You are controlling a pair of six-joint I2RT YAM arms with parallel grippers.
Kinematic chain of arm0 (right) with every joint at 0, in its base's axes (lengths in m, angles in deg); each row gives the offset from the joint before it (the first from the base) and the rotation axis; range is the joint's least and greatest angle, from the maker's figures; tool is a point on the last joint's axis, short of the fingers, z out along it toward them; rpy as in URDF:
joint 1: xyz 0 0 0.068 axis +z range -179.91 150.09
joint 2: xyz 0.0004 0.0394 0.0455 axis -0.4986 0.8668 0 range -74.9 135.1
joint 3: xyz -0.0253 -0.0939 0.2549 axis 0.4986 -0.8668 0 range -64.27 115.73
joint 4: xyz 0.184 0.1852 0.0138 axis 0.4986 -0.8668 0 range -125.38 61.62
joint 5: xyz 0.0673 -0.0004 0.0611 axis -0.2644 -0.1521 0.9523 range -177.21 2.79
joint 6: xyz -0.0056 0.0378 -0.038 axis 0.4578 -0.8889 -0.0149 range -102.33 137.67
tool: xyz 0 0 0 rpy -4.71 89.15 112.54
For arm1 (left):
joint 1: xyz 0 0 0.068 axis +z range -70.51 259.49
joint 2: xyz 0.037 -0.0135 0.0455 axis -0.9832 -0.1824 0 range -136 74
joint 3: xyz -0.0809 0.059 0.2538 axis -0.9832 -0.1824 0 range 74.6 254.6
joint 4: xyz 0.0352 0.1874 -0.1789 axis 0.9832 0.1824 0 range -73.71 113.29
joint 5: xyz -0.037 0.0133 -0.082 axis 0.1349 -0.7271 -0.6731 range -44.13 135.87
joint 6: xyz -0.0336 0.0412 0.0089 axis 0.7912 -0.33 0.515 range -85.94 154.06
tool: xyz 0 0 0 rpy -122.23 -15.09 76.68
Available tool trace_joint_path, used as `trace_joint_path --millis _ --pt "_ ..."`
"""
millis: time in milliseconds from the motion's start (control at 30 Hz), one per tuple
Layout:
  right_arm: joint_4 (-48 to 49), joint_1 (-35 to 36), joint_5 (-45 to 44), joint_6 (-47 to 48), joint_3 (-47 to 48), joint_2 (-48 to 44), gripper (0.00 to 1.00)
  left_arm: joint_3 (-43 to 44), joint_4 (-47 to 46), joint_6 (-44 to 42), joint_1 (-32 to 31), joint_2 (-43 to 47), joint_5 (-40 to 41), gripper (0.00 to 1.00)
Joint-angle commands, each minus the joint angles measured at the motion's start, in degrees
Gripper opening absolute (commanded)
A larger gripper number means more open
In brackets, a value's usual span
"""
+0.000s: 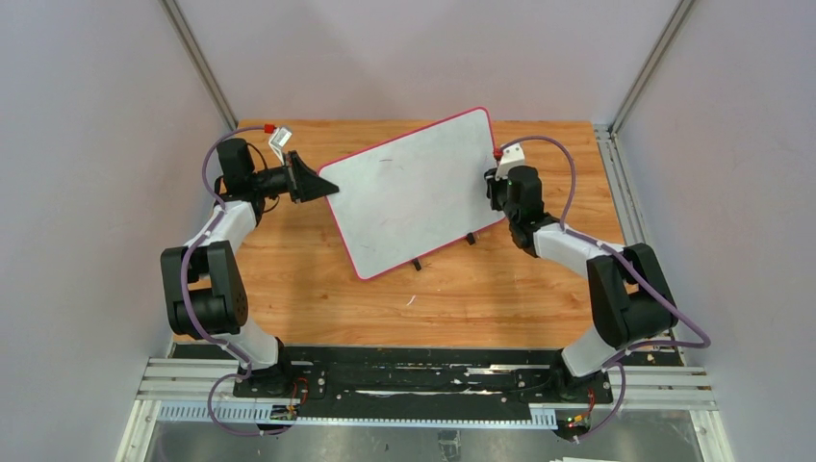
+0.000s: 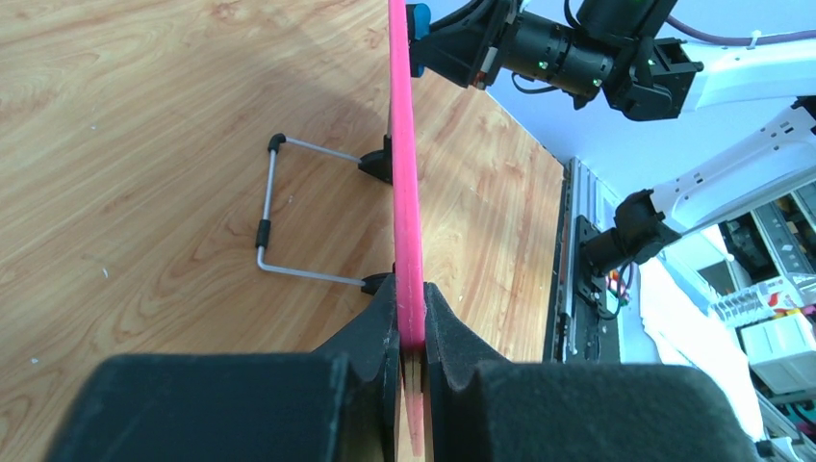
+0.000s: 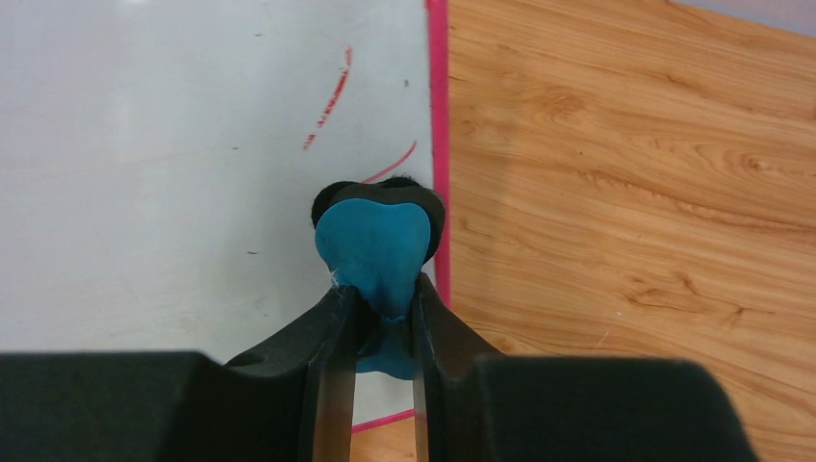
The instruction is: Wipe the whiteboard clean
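The wooden surface [image 1: 318, 289] carries the large white pink-rimmed whiteboard [image 1: 409, 192], propped at a tilt near its centre. The left gripper [image 1: 322, 186] has its jaws clenched on the board's left rim. The right gripper [image 3: 377, 289], jaws grasping a small blue eraser [image 3: 373, 245], presses it beside faint red marks [image 3: 332, 101].

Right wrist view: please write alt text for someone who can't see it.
The right gripper is shut on a blue eraser, which sits over the whiteboard close to its pink right rim. A few red marker strokes remain on the board just beyond the eraser, and the wooden table fills the right half of the view.
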Motion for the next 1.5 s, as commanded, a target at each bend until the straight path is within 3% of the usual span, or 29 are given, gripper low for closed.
trace_joint_path --millis 0,300,933,1467 --pt "-0.98 -1.49 1.78 -0.92 -0.13 -0.07 0.01 0.39 -2.03 -1.76 -0.2 -0.44 -4.16 0.0" --pt "0.38 1.96 0.61 -0.62 0.82 0.18 0.01 0.3 -2.11 -1.54 -0.2 -0.17 -4.33 0.0" --pt "-12.27 -0.72 1.4 6.95 25.1 6.62 0.01 -0.1 -2.11 -1.76 -0.19 0.13 -4.48 0.0" --pt "-4.7 -2.41 0.58 1.83 6.91 1.05 0.01 0.21 -2.1 -1.76 -0.2 -0.08 -4.39 0.0"
